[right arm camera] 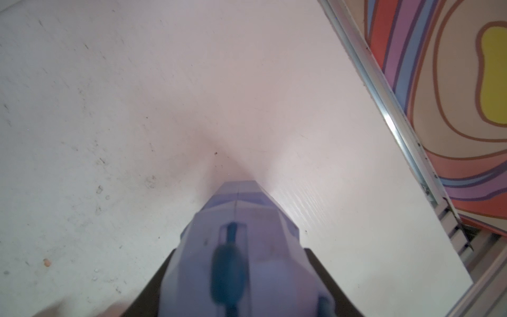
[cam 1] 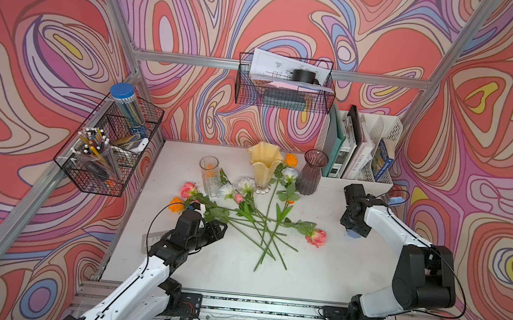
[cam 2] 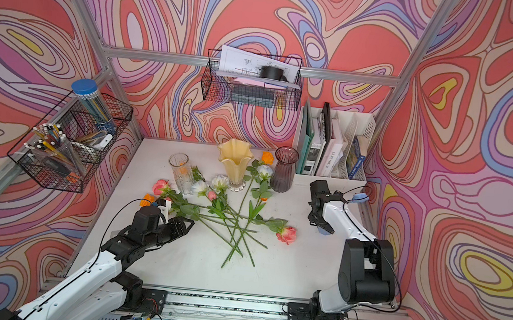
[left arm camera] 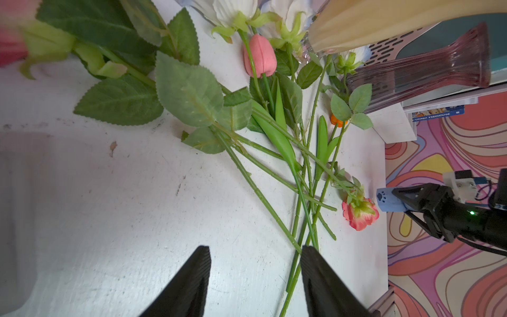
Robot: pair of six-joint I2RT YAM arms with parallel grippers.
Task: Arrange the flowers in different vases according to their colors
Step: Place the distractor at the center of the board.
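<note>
Both top views show nearly the whole job ahead. The flowers (cam 1: pixel 252 218) lie in a crossed heap on the white table (cam 1: pixel 204 269), stems tangled over one another, most heads pointing toward the three vases at the back. The yellow vase (cam 1: pixel 262 164) and the purple vase (cam 1: pixel 312 173) look empty from where I stand. The clear glass vase (cam 1: pixel 209 175) shows a spot of orange through its wall, but I cannot tell whether that is a bloom inside or one lying behind it. At best one stem is placed, so I'd call the sorting barely begun, with pink, white and orange mixed together on the table.

The left gripper (left arm camera: pixel 255 248) hovers low at the edge of the heap, near an orange rose (cam 1: pixel 175 204) and a pink rose (cam 1: pixel 187 189). The left wrist view shows its jaws parted with only bare table between them and stem ends just beside one finger; it holds nothing. The right gripper (right arm camera: pixel 238 263) sits well apart from the heap at the right side of the table, clamped around a light-blue plastic piece (right arm camera: pixel 238 208), which is no flower. A lone pink rose (cam 1: pixel 317 237) lies nearest to it.

As I judge it, almost every stem has yet to be pulled free and stood in the vase for its color.
</note>
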